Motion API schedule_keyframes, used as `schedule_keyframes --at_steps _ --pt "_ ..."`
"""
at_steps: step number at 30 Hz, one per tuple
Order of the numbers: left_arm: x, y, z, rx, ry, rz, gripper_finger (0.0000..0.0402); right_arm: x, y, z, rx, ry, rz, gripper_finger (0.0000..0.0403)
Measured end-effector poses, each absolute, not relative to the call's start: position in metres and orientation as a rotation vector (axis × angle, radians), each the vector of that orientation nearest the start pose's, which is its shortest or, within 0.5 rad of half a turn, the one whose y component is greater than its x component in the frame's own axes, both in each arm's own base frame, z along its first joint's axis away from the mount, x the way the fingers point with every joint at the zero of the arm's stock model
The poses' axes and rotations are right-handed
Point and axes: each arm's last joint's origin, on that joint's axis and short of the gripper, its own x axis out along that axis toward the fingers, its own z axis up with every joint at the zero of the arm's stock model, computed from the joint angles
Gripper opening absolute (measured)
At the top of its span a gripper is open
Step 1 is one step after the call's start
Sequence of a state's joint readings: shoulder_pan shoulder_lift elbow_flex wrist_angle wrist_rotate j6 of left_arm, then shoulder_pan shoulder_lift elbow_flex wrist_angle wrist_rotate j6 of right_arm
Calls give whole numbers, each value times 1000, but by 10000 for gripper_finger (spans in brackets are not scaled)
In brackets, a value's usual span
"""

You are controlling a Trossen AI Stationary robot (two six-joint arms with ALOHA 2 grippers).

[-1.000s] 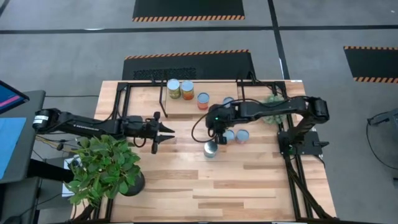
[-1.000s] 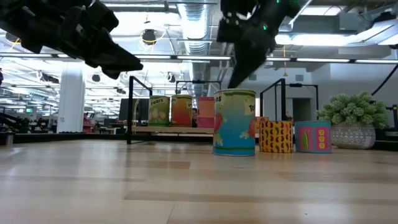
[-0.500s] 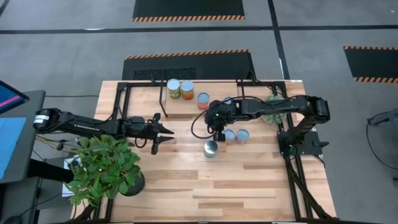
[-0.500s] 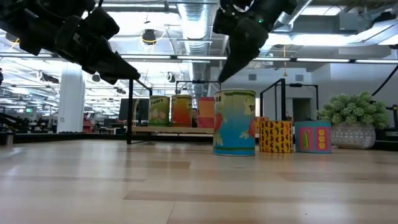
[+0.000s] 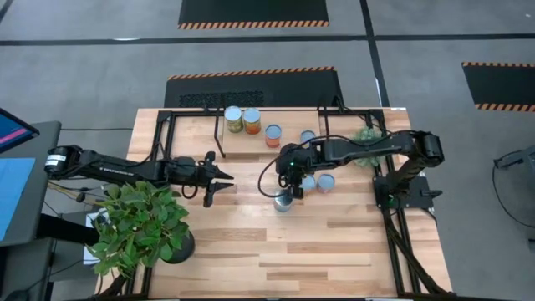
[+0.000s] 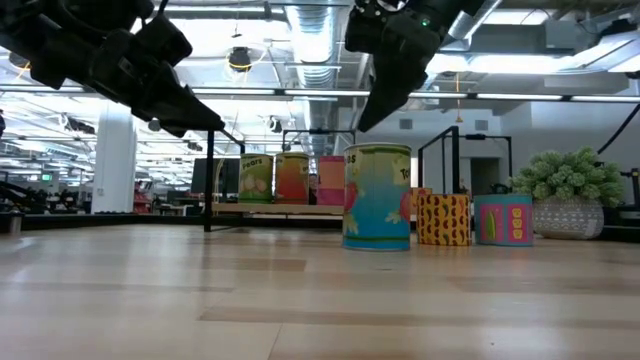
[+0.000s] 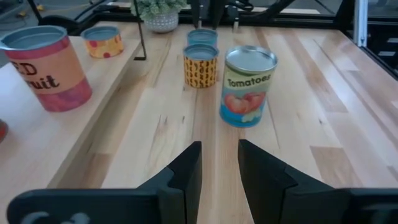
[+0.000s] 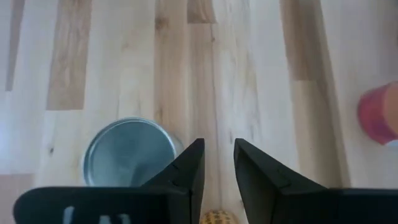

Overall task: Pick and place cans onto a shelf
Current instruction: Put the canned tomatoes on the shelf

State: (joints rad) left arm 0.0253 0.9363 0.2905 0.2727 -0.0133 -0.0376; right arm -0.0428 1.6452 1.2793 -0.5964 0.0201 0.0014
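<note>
A tomato can [image 5: 282, 201] with a blue label stands upright on the table, also in the low view [image 6: 377, 197]. My right gripper [image 5: 289, 189] hovers just above it, fingers close together and pointing down; the can's silvery top [image 8: 129, 153] lies beside the fingers. My left gripper [image 5: 227, 177] hangs above the table left of centre, fingers close together, facing the tomato can [image 7: 247, 87]. Four cans [image 5: 251, 119] stand on the light-wood shelf [image 5: 242, 147]. Two more cans [image 5: 325, 182] stand on the table at the right.
A leafy potted plant [image 5: 138, 227] stands at the near left. A small plant in a pale pot [image 5: 365, 138] stands at the far right. Black frame bars [image 5: 393, 201] run along the table's right side. Bare planks lie toward the near edge.
My right gripper has shifted a little toward the near edge and now stands over the tomato can. My left gripper has dipped slightly. No can has moved.
</note>
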Motion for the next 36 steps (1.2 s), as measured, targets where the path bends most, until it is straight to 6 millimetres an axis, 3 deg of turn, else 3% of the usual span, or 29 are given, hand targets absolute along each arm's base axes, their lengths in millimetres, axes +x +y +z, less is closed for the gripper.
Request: schedule_keyframes --at_steps 13,36 --pt "184 5 179 -48 395 49 93 358 -4 223 28 1063 1 113" --pt "184 6 177 -42 416 81 93 352 6 231 73 1073 28 113"
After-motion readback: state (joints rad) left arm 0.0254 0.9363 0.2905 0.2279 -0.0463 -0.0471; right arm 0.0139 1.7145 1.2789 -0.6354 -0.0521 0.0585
